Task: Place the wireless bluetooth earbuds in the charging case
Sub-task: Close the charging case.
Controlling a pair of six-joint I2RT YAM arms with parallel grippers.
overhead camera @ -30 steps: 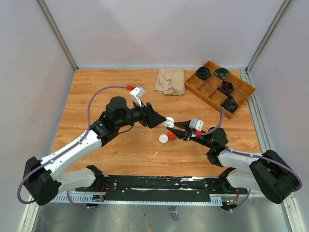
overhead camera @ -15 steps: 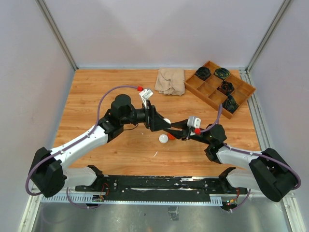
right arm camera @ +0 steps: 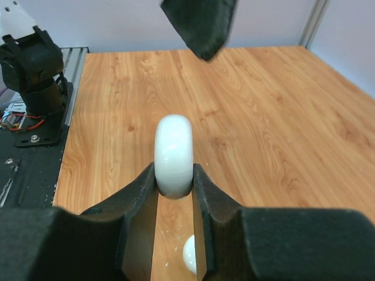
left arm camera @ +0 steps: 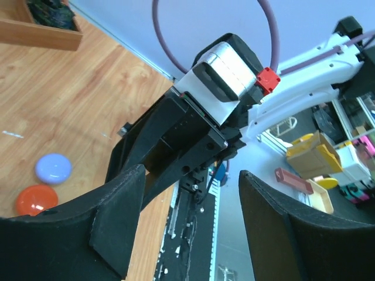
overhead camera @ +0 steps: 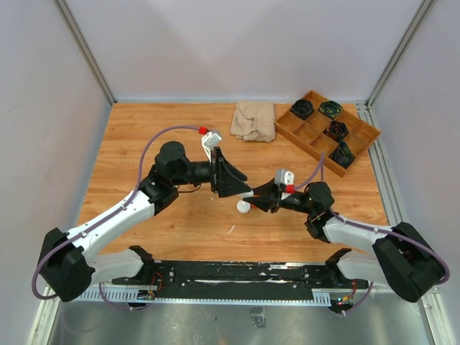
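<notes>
Two claws meet near the middle of the worktop, tip to tip in the top view.

Right claw: closed narrowly on a white charging case. The case is round and puck-like. It stands on edge between the two fingers, with its upper half rising clear of the fingertips, and is held above the wood. In the right wrist view it sits at centre frame.

Left claw: jaws stand wide apart and grip nothing. In the left wrist view the two dark fingers frame the body of the right claw, which lies beyond them. One left finger also shows at the top edge of the right wrist view, above and beyond the held case.

Second pale round case: lies flat on the worktop just below the claw tips in the top view. It is free of both claws. An orange disc lies just beside it, at lower left of the left wrist view.

Tiny white speck: lies on the bare wood below the second case. It is too small to identify.

Beige cloth: crumpled at the upper middle of the top view. A wooden divided tray sits just beside it at upper right. Dark bundles occupy four of its compartments along the far and right side.
</notes>
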